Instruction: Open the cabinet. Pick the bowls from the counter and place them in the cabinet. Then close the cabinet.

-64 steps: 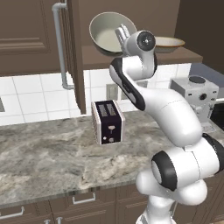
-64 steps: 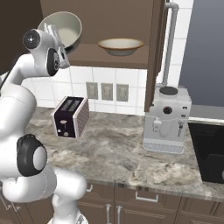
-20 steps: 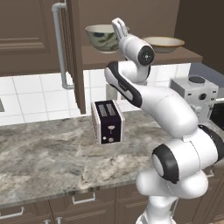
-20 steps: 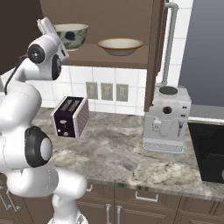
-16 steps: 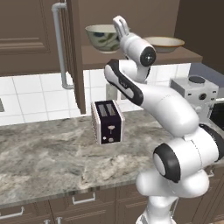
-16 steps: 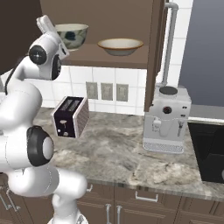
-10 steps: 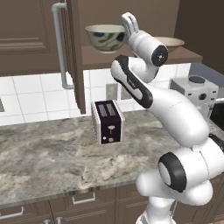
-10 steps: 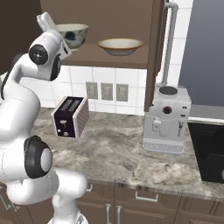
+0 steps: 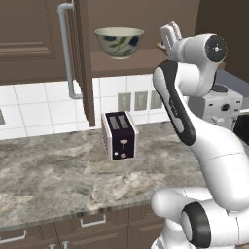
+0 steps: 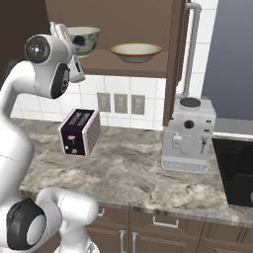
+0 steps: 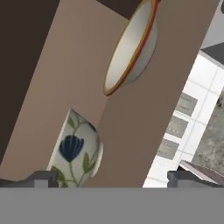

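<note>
While the dark brown wooden wall cabinet (image 9: 82, 58) stands open, its door with a long silver bar handle (image 9: 65, 48) swung outward, two bowls sit on its brown lower shelf (image 10: 123, 66). One is a deep cream bowl painted with dark blue flowers and green leaves (image 9: 119, 42), upright near the left part of the shelf. The other is a shallower cream bowl with an orange-yellow rim (image 10: 136, 51), upright further right on the same shelf, with a clear gap between the two. In the hand view the flowered bowl lies low and close, and the rimmed bowl lies beyond it.

The white arm reaches up from the base, and its claw (image 9: 170, 36) hangs in front of the shelf, just beside the flowered bowl and not touching it. The claw's dark fingertips (image 11: 43, 178) stand well apart with nothing between them.

Below the cabinet, a long grey-brown marbled stone desk (image 9: 53, 175) runs along a white tiled wall (image 9: 34, 104). A dark, boxy two-slot toaster with pale sides (image 9: 119, 135) stands on the desk under the shelf. To the right sits a white and grey coffee machine (image 10: 188, 136), near the edge of a black hob (image 10: 237, 170). Brown drawers with short silver handles (image 9: 92, 221) line the front beneath the desk
</note>
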You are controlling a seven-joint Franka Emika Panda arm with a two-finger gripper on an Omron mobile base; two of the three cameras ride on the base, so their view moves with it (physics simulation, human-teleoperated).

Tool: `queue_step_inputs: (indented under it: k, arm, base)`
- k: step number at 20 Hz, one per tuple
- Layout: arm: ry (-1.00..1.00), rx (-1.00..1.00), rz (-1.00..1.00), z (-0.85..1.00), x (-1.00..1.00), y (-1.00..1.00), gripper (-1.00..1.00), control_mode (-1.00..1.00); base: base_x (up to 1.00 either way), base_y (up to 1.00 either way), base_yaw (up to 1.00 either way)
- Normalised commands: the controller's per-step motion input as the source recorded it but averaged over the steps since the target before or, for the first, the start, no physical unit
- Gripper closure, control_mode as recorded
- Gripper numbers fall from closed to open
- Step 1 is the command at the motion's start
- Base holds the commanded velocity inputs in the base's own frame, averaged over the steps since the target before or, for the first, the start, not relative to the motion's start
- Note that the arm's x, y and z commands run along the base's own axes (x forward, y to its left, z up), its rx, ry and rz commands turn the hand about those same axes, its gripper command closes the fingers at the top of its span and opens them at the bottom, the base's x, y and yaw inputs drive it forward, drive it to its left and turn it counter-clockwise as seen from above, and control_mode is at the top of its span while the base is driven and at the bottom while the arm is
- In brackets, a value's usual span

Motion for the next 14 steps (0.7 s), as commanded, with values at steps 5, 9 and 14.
queue_step_inputs:
  k: [5, 9, 14]
  arm:
    - [0.02, 0.0, -0.03, 0.0, -0.86, -0.12, -1.0, -1.0]
    - [0.0, 0.0, -0.03, 0.0, -0.76, -0.08, -1.0, -1.0]
    - [0.01, 0.0, -0.03, 0.0, -0.38, -0.17, -1.0, -1.0]
  base:
    - [0.0, 0.0, 0.0]
    - [0.0, 0.0, 0.0]
    - [0.0, 0.0, 0.0]
